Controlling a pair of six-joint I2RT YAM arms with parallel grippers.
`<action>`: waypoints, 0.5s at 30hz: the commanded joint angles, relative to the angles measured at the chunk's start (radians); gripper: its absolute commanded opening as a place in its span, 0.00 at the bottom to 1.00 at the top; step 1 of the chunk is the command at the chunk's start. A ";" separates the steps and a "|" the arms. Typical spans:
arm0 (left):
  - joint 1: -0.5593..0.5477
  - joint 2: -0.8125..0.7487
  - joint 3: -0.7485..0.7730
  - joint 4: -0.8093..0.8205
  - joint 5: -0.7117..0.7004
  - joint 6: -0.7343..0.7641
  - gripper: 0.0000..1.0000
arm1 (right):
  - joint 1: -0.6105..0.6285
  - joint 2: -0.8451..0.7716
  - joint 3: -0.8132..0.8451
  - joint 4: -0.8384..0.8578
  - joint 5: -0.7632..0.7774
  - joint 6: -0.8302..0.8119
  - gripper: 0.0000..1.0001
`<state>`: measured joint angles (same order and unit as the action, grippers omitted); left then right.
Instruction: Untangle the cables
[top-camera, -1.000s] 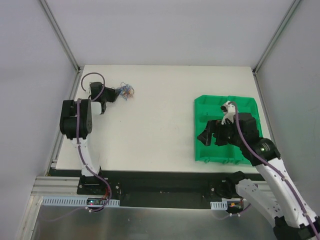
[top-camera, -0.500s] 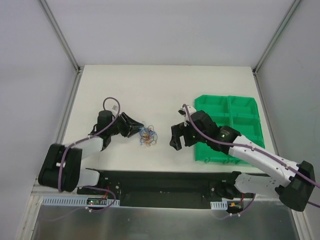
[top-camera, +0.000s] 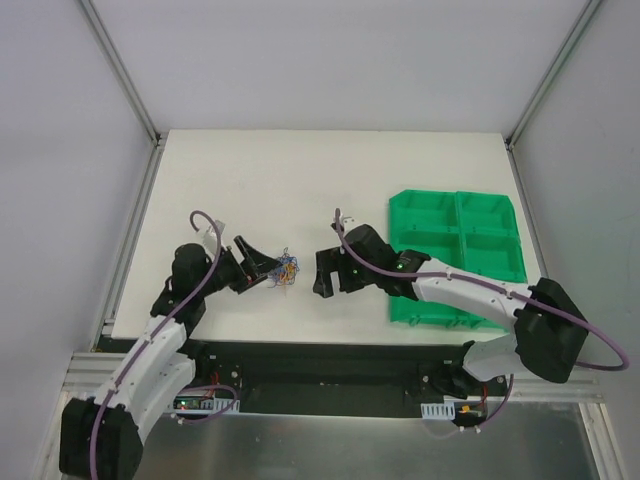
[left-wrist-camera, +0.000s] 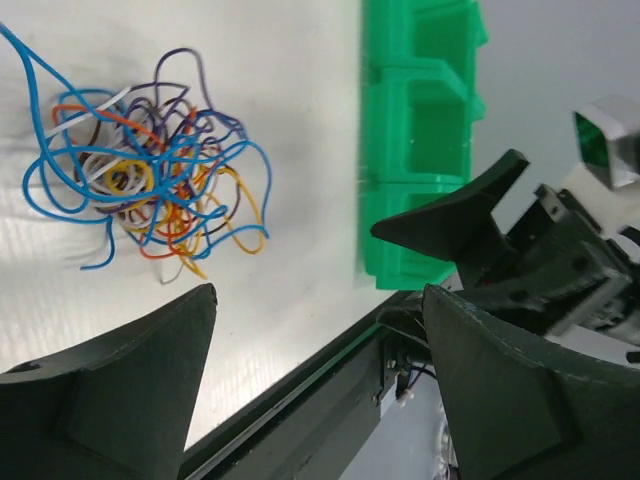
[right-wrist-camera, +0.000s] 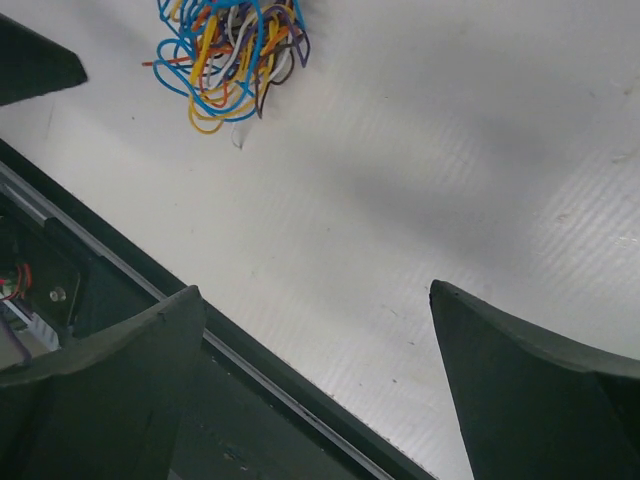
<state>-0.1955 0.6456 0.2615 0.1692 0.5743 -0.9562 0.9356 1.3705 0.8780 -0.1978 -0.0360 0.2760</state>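
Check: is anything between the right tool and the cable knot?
Nothing visible. Only bare table lies between the open right tool and the cable knot; the left tool sits on the knot's far side.

The cables (left-wrist-camera: 150, 165), lying on the table off to one side of the green tray (left-wrist-camera: 420, 130), have smooth plastic sheaths with a slight sheen. The table (right-wrist-camera: 420, 180) beneath them is matt white with a fine ribbed grain, perhaps corrugated plastic board, though the view is too soft to be sure. The tray looks like moulded plastic, mildly glossy. The left gripper (left-wrist-camera: 318, 295) and the right gripper (right-wrist-camera: 315, 290) have fingers of matt black plastic, faintly grainy. Nearer than the tray, a metal sheet (top-camera: 330, 450) has a dull brushed shine.
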 joint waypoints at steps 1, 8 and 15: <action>0.001 0.176 0.119 -0.080 0.088 0.118 0.80 | 0.012 0.054 0.027 0.123 -0.027 0.057 0.99; 0.001 0.275 0.165 -0.230 -0.066 0.084 0.62 | 0.017 0.073 -0.005 0.164 -0.038 0.126 0.99; 0.002 0.238 0.188 -0.229 -0.266 0.017 0.64 | 0.026 0.064 -0.002 0.137 -0.001 0.094 0.96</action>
<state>-0.1955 0.8516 0.3904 -0.0532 0.4313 -0.9203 0.9535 1.4490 0.8635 -0.0792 -0.0593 0.3805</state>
